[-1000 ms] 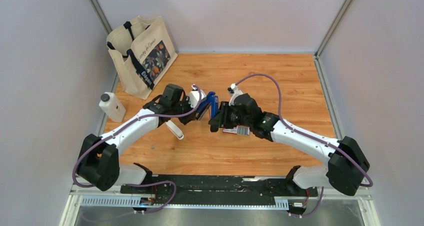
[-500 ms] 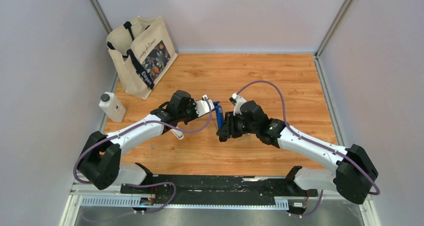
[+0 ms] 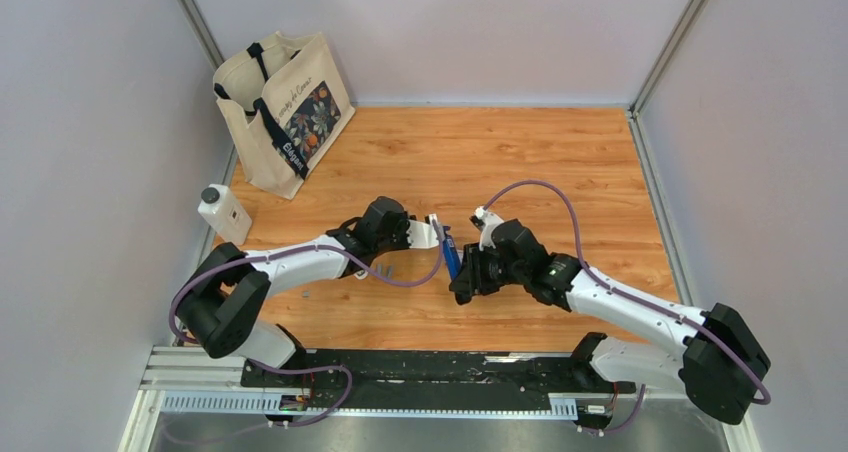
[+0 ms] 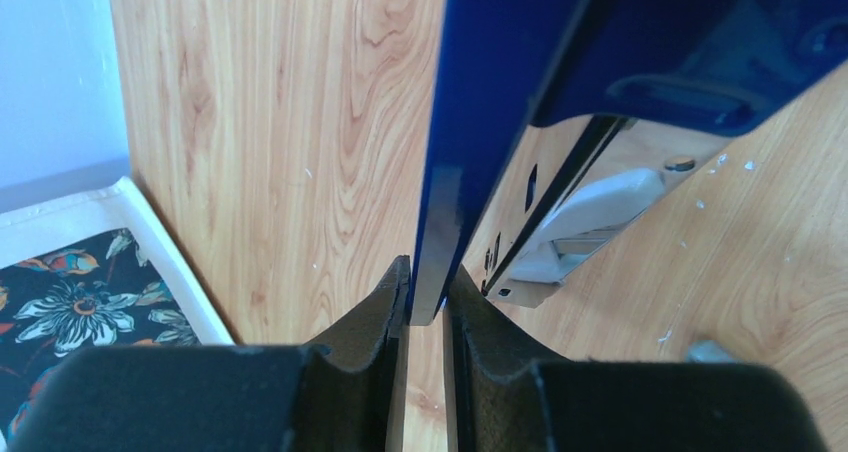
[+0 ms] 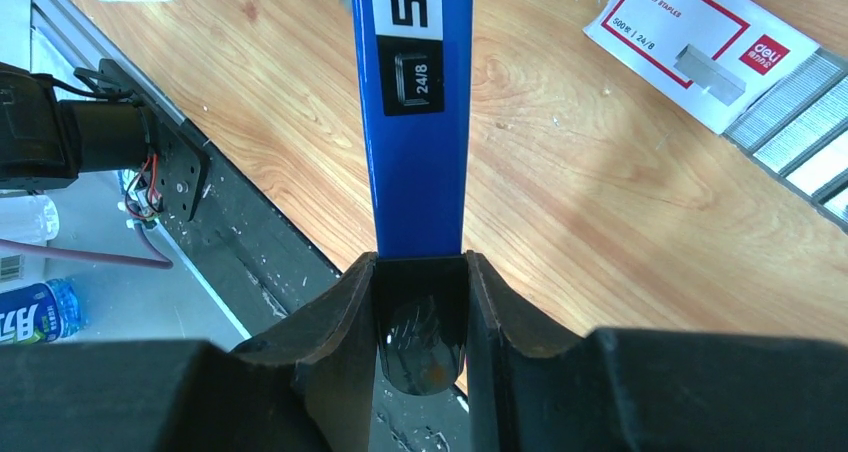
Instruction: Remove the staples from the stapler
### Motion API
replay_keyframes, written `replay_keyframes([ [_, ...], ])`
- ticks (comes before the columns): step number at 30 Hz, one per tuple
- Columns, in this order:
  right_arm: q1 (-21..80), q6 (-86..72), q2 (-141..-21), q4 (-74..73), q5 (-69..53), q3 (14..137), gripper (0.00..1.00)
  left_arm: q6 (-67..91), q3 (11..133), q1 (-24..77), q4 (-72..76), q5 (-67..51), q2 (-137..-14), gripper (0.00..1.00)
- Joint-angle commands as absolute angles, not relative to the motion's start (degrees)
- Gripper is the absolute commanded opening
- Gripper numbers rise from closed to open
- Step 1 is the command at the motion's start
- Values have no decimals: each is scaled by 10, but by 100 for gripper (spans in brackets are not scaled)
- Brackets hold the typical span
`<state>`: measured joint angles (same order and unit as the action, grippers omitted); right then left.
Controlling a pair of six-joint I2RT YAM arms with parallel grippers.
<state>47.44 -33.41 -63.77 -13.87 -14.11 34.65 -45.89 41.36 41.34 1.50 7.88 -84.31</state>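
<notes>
Left claw (image 4: 425, 290) and right claw (image 5: 420, 272) both pinch the stapler (image 3: 452, 258)
It bridges them, one end in each

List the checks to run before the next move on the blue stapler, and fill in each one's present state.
1. Grip: left tool shut on the thin edge of the slim bright-blue stapler: ok.
2. Grip: right tool shut on the stapler's black-tipped end: ok.
3. Stapler held off the wooden table: ok.
4. Staples showing along the stapler's black rail: cannot tell.
5. Stapler apart from the white-and-red staple box lying on the table: ok.
</notes>
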Motion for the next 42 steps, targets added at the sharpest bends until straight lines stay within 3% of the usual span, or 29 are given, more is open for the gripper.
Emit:
replay_keyframes([
  [1,477,-351,-605,-132,-142,343,1,-435,439,405,30,149,-820,0],
  [6,476,-341,-617,-144,-78,405,0,-359,507,406,-136,37,-774,9],
  [9,460,-323,-652,-185,-9,495,0,-311,542,406,-224,-45,-745,24],
  [10,452,-319,-663,-193,17,521,0,-293,549,406,-241,-60,-733,34],
  [14,411,-293,-715,-217,31,605,0,-251,575,397,-303,-98,-710,50],
  [22,385,-248,-824,-210,39,707,0,-198,578,332,-325,-98,-692,50],
  [31,380,-193,-948,-191,75,784,0,-237,536,333,-347,-96,-692,48],
  [42,374,-158,-1227,-375,97,1049,0,-285,523,334,-401,-141,-646,47],
])
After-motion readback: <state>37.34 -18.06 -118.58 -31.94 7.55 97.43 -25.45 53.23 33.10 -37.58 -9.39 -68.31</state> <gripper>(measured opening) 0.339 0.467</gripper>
